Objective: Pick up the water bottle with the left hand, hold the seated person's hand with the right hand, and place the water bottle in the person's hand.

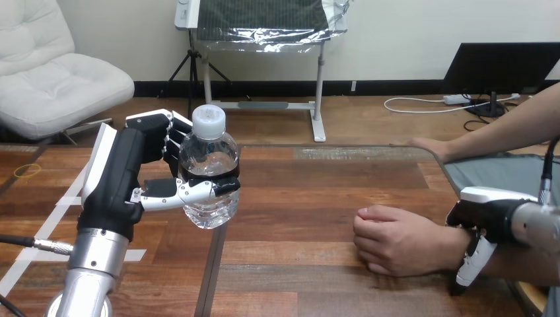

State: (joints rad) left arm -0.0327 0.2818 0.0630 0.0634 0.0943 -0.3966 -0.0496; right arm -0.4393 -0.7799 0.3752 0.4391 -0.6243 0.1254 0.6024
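Observation:
A clear water bottle (210, 158) with a white cap is held upright above the table, left of centre, with my left hand (125, 178) shut on it, thumb across its front and fingers behind. The person's hand (396, 241) rests as a loose fist on the table at the lower right. My right hand (492, 208) lies over the person's wrist, with a thumb coming down its near side but not yet curled round it.
The person's other hand (429, 146) rests flat on the table's far right edge. The wooden table (317, 191) has a dark seam down its middle. White tape lines and a small yellow ring (26, 170) mark its left part.

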